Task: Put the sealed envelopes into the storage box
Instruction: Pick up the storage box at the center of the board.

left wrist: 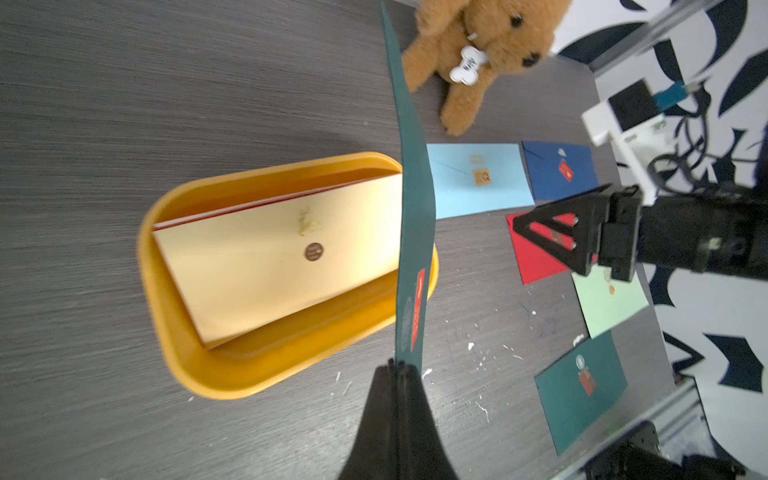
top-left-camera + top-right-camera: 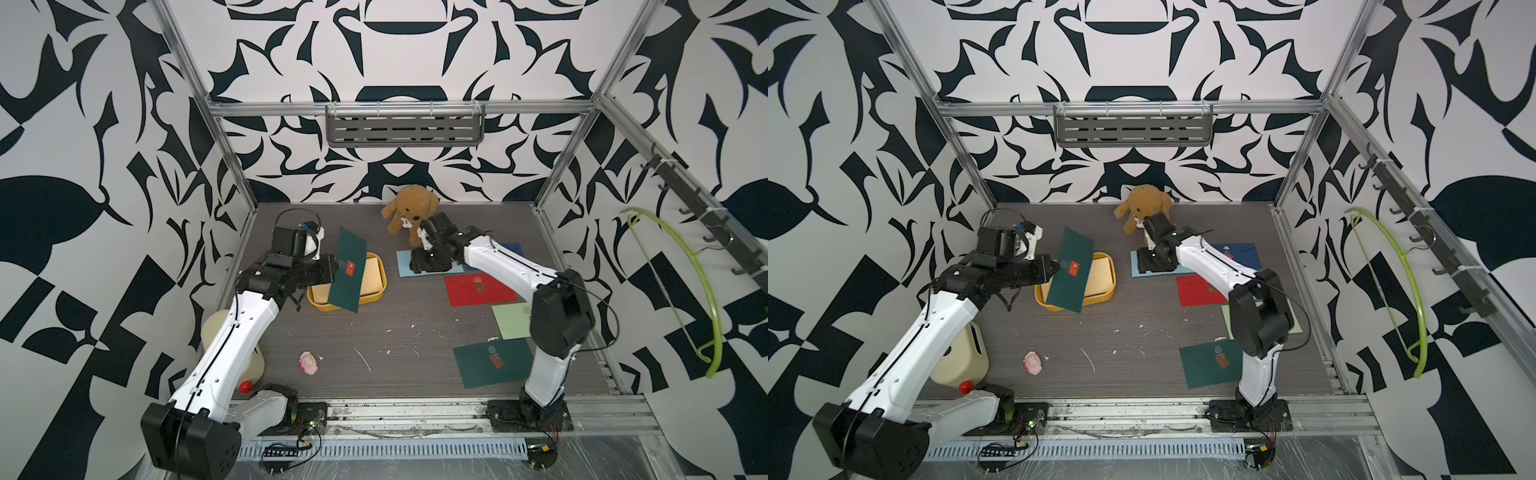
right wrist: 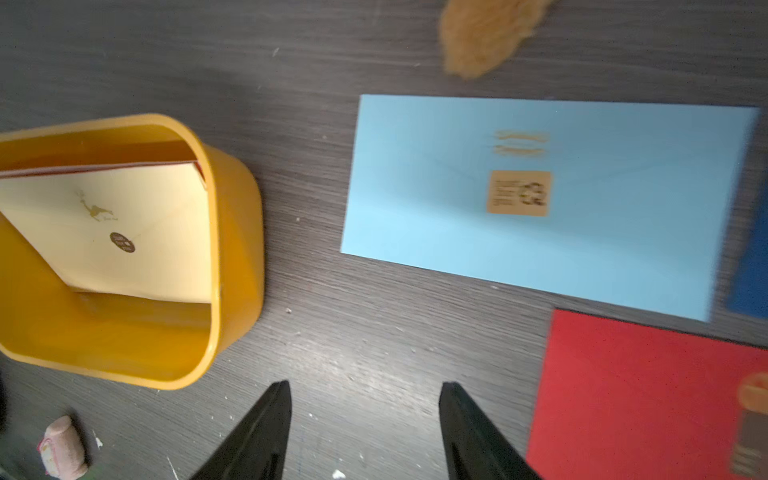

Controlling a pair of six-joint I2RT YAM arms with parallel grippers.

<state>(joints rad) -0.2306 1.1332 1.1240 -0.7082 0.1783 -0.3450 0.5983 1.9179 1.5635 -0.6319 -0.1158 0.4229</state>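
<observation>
The left gripper (image 1: 399, 368) pinches a green envelope (image 2: 348, 274) over the storage box (image 2: 376, 296); the right gripper (image 3: 365, 392) has its fingers apart, empty.

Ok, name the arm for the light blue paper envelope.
Right: right gripper open beside the light blue envelope; left gripper shut on a dark green paper envelope over the yellow plastic tub.

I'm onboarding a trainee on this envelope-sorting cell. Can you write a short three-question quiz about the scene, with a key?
1. True or false: the left gripper is shut on a dark green envelope.
2. Which lies nearest the open right gripper? A) light blue envelope B) pale green envelope C) navy envelope
3. Fill in: the top envelope in the yellow box is ____ coloured, with a round dark sticker.
Key: 1 true; 2 A; 3 cream.
</observation>
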